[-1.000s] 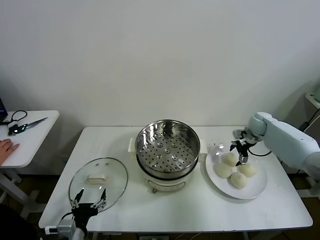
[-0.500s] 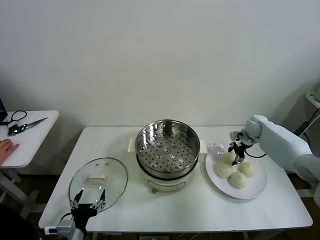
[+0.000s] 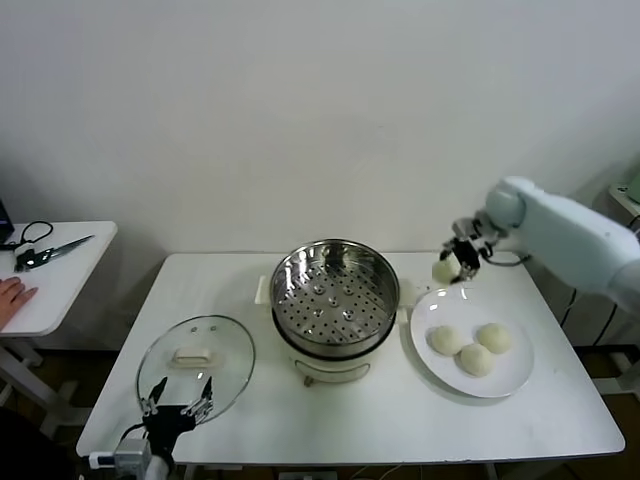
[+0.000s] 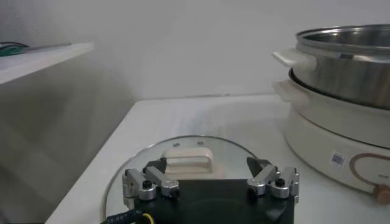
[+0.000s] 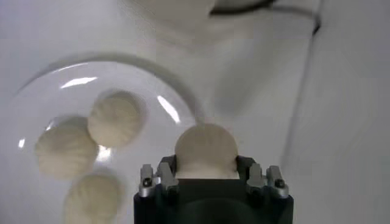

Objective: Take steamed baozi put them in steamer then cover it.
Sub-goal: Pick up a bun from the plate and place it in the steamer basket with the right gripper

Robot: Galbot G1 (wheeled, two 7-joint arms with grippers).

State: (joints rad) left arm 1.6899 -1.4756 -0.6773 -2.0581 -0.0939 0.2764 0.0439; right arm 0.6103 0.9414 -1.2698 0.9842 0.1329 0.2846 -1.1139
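My right gripper (image 3: 456,262) is shut on one cream-white baozi (image 3: 445,271) (image 5: 205,151), held in the air above the far left rim of the white plate (image 3: 510,382), just right of the steamer. Three more baozi (image 3: 445,340) (image 5: 114,118) lie on that plate. The steamer (image 3: 336,290) (image 4: 341,64), a shiny steel pot with a perforated tray, stands at the table's middle with nothing on the tray. The glass cover (image 3: 197,362) (image 4: 187,162) lies flat at the front left. My left gripper (image 3: 176,407) (image 4: 210,176) hovers open at the cover's near edge, short of its handle.
A side table (image 3: 60,280) at the far left carries scissors (image 3: 45,251), and a person's hand (image 3: 14,294) rests on it. The main table's front edge runs close below the cover and plate.
My right gripper has shut on a baozi from the plate, lifted it and carried it up and to the left. The left arm has not moved.
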